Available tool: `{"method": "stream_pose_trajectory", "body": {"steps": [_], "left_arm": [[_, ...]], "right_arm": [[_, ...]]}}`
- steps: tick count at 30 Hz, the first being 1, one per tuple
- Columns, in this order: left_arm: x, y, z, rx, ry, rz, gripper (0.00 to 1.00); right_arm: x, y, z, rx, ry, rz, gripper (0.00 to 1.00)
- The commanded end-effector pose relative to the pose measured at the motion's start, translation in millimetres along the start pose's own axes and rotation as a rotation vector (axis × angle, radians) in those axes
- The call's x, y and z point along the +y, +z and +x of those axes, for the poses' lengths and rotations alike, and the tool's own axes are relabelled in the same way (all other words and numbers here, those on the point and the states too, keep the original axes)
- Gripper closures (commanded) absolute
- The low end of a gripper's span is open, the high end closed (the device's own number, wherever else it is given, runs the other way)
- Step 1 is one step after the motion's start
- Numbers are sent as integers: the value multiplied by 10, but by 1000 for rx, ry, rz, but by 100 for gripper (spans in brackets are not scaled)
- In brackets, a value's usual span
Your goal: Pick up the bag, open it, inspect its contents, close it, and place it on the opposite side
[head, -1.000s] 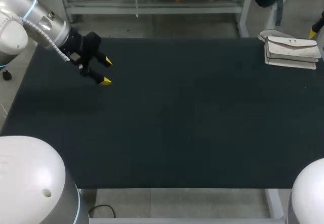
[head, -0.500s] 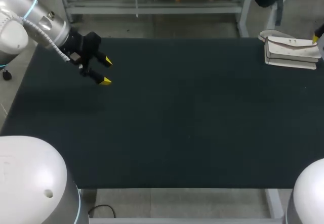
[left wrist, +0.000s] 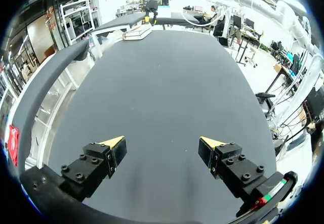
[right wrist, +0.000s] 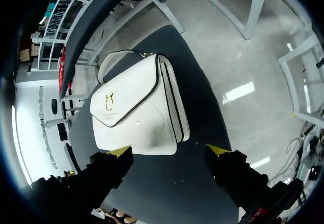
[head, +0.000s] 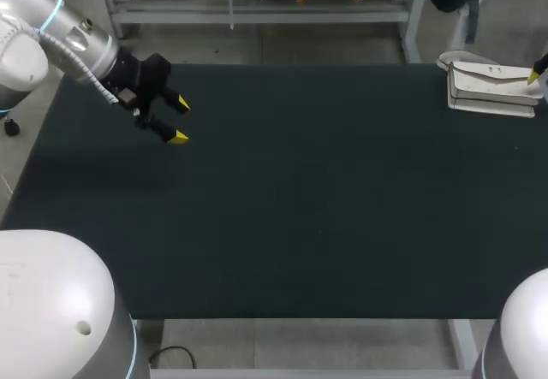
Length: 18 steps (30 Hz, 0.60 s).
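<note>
A white flap bag [head: 492, 88] with a gold clasp lies flat at the table's far right corner, its strap looped behind it. Only one yellow tip of my right gripper [head: 534, 77] shows in the head view, at the bag's right end. In the right wrist view the right gripper [right wrist: 169, 149] stands open just above the bag [right wrist: 136, 107], its tips spread wide at the bag's near edge, not gripping it. My left gripper [head: 178, 120] hovers open over the far left of the table, holding nothing. From the left wrist the left gripper [left wrist: 162, 143] faces the distant bag [left wrist: 137, 32].
The dark table [head: 325, 191] stretches bare between the two arms. The bag sits close to the table's right and far edges, with floor just beyond them.
My right gripper's yellow tip has come down from above the bag to its right end. The left arm and the bag have not moved.
</note>
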State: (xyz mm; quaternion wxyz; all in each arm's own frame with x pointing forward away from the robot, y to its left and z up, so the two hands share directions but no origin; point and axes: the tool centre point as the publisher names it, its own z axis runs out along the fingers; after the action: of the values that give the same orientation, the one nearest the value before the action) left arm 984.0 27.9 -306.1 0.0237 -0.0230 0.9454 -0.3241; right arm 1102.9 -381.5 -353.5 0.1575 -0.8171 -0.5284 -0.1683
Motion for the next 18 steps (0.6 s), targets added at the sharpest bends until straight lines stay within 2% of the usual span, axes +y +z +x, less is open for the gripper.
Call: {"method": "stream_pose_trajectory", "body": {"steps": [1,2,3,13,18], "left_arm": [[5,10,-1,-2,1,3,0],[5,10,-1,-2,1,3,0],[5,10,-1,-2,1,3,0],[5,10,-1,-2,1,3,0],[5,10,-1,-2,1,3,0]], "right_arm": [[123,54,-28,4,-1,195,73],[126,55,-25,6,-6,197,91],[130,51,-14,6,-12,196,100],[44,-98,157,-27,-90,179,100],[-58,-93,284,-60,-149,197,100]]}}
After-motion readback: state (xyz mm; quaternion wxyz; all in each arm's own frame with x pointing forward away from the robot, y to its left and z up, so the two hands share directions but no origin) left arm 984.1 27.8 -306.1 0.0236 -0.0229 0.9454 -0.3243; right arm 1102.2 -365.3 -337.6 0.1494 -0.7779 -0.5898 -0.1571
